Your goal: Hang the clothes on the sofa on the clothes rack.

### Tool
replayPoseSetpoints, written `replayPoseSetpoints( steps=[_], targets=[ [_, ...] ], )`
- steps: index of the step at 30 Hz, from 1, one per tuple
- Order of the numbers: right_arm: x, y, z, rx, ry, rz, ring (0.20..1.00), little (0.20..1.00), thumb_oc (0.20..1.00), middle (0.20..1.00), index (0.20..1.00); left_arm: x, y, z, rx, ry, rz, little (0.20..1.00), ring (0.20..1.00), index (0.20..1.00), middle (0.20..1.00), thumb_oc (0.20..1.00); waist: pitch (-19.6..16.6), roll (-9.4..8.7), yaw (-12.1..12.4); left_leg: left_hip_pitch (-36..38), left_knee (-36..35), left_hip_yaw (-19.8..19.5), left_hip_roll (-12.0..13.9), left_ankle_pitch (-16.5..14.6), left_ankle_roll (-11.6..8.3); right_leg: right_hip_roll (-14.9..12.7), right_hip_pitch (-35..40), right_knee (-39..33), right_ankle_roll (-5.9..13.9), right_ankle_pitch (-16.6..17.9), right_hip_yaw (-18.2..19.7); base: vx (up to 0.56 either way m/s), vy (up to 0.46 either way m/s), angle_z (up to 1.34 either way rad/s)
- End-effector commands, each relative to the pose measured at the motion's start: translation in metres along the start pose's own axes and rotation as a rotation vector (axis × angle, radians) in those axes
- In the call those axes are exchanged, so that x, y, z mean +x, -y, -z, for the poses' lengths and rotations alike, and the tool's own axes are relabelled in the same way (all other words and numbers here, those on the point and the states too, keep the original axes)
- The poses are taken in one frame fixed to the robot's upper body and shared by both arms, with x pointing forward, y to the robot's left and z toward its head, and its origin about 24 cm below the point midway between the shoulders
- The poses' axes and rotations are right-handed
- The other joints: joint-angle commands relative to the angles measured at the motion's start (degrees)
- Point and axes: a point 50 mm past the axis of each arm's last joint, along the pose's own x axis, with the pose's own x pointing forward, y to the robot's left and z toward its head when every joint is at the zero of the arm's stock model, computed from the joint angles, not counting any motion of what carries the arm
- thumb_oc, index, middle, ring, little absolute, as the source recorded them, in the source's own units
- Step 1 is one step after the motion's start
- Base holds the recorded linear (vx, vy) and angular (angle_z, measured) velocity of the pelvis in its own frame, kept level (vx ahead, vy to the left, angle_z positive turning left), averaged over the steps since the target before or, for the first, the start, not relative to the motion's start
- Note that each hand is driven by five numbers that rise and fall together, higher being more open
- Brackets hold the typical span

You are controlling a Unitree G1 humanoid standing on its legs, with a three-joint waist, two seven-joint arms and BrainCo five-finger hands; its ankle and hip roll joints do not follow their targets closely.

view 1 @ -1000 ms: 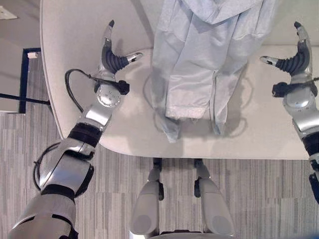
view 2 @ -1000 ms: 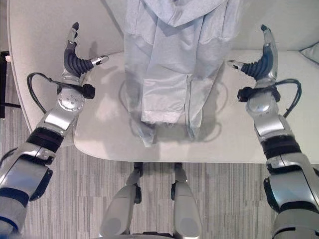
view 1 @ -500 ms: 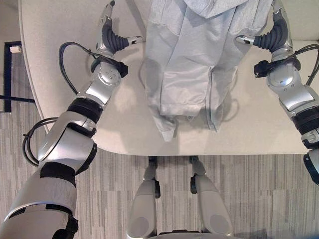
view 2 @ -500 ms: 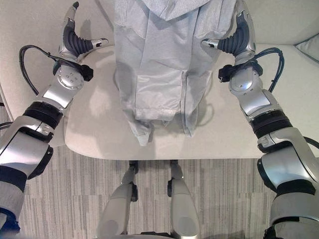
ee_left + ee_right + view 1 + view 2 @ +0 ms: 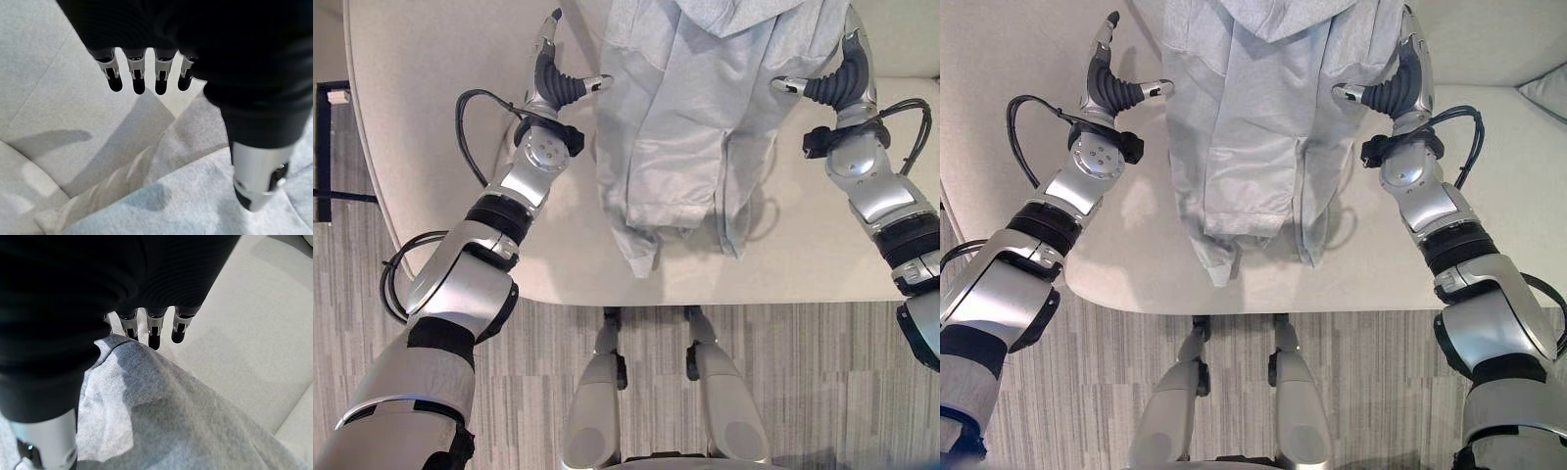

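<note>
A light grey hooded garment [image 5: 690,117] lies draped down the middle of a pale sofa [image 5: 440,117], running from the top centre of the head views to just short of the seat's front edge, where its hem and one sleeve end bunch up in the lower middle.

The left robot hand [image 5: 551,76] sits in the upper left of the head views, just beside the garment's edge, its fingers straight and pointing up the backrest and its thumb stretched out toward the cloth. In its wrist view the fingers [image 5: 139,78] hang apart over the sofa cushion, the thumb above the fabric, nothing held.

The right robot hand [image 5: 1400,83] mirrors it in the upper right, against the garment's other edge. Its fingers [image 5: 154,335] are straight, their tips at the fold of the cloth, thumb spread; it grips nothing.

Grey striped floor [image 5: 822,392] fills the bottom of the head views.
</note>
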Motion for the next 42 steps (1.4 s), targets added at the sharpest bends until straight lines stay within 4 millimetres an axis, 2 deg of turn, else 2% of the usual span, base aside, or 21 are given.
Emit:
replayPoseSetpoints(
  steps=[1,18,25,26,27,28,29,30,36,37,42],
  targets=[
    [-0.002,0.001,0.005,0.039,-0.028,0.068,1.000,1.000,1.000,1.000,1.000,0.014,-0.008,-0.025,-0.033,0.070,-0.033,1.000,1.000,1.000,1.000,1.000,-1.1,-0.65,0.7,-1.0,0.0,-0.6,-1.0,-1.7,-2.28,-1.4,2.5,0.1,6.18,-4.8,0.5,0.00,0.000,0.00],
    [-0.002,-0.011,-0.002,0.091,-0.027,0.062,1.000,1.000,1.000,1.000,1.000,0.019,-0.001,-0.035,-0.023,0.069,-0.005,1.000,1.000,1.000,1.000,1.000,-0.6,-1.02,-0.4,-1.9,0.0,-0.3,-0.9,-1.7,-2.11,-1.1,1.1,0.1,6.22,-4.4,1.1,0.00,0.000,0.00],
    [0.005,-0.014,-0.016,0.102,0.013,0.051,1.000,1.000,1.000,1.000,1.000,0.025,-0.008,-0.039,0.002,0.078,-0.013,1.000,1.000,1.000,1.000,1.000,-0.6,-1.19,-0.7,-2.7,0.0,-0.1,-0.8,-1.5,-2.17,-1.1,0.1,0.1,6.35,-4.1,1.2,0.00,0.000,0.00],
    [0.008,-0.015,-0.022,0.101,0.034,0.041,1.000,1.000,1.000,1.000,1.000,0.027,-0.010,-0.043,-0.006,0.085,-0.012,0.893,0.893,0.893,0.893,0.893,-0.7,-1.14,-0.9,-3.2,0.0,-0.1,-0.9,-1.4,-2.13,-1.1,-0.3,0.1,6.53,-4.0,1.2,0.00,0.000,0.00],
    [0.010,-0.014,-0.025,0.106,0.039,0.046,0.859,0.859,0.859,0.859,0.859,0.030,-0.011,-0.049,-0.005,0.094,-0.012,0.671,0.671,0.671,0.671,0.671,-0.8,-1.01,-1.1,-3.4,0.0,-0.1,-0.9,-1.3,-2.13,-1.1,-0.4,0.1,6.59,-4.0,1.1,0.00,0.000,0.00],
    [0.010,-0.014,-0.025,0.106,0.040,0.047,0.564,0.564,0.564,0.564,0.564,0.030,-0.012,-0.049,-0.005,0.095,-0.012,0.442,0.442,0.442,0.442,0.442,-0.8,-1.01,-1.1,-3.4,0.0,-0.1,-0.9,-1.3,-2.13,-1.1,-0.4,0.1,6.59,-4.0,1.1,0.00,0.000,0.00],
    [0.014,-0.013,-0.029,0.114,0.044,0.054,0.294,0.294,0.294,0.294,0.294,0.033,-0.012,-0.054,-0.006,0.099,-0.010,0.260,0.260,0.260,0.260,0.260,-0.9,-0.84,-1.2,-3.6,0.0,-0.1,-0.9,-1.4,-2.16,-1.0,-0.6,0.1,6.66,-4.0,1.1,0.00,0.000,0.00],
    [0.017,-0.013,-0.034,0.122,0.056,0.058,0.200,0.200,0.200,0.200,0.200,0.035,-0.013,-0.059,0.001,0.106,-0.008,0.200,0.200,0.200,0.200,0.200,-1.0,-0.68,-1.3,-3.7,0.0,-0.2,-0.9,-1.4,-2.14,-1.0,-0.7,0.1,6.70,-4.0,1.0,0.01,0.033,0.01],
    [0.022,-0.023,-0.052,0.133,0.102,0.030,0.200,0.200,0.200,0.200,0.200,0.036,-0.005,-0.075,-0.002,0.160,0.009,0.200,0.200,0.200,0.200,0.200,-1.5,-0.54,-1.4,-3.1,0.0,-0.1,-0.7,-1.7,-2.00,-1.0,-0.1,0.1,6.67,-4.2,0.8,0.00,0.009,0.00],
    [0.021,-0.029,-0.054,0.113,0.107,0.011,0.200,0.200,0.200,0.200,0.200,0.035,0.000,-0.081,-0.054,0.162,0.015,0.200,0.200,0.200,0.200,0.200,-1.8,-0.54,-1.4,-2.4,0.0,0.0,-0.7,-2.0,-1.89,-1.0,0.5,0.1,6.59,-4.4,0.9,0.01,0.045,0.02],
    [0.019,-0.031,-0.051,0.091,0.107,-0.003,0.200,0.200,0.200,0.200,0.200,0.033,0.006,-0.083,-0.094,0.163,0.012,0.200,0.200,0.200,0.200,0.200,-2.1,-0.57,-1.4,-1.1,0.0,0.1,-0.6,-2.4,-1.78,-1.1,1.8,0.1,6.53,-4.6,1.0,0.00,0.006,0.00]
  ],
)
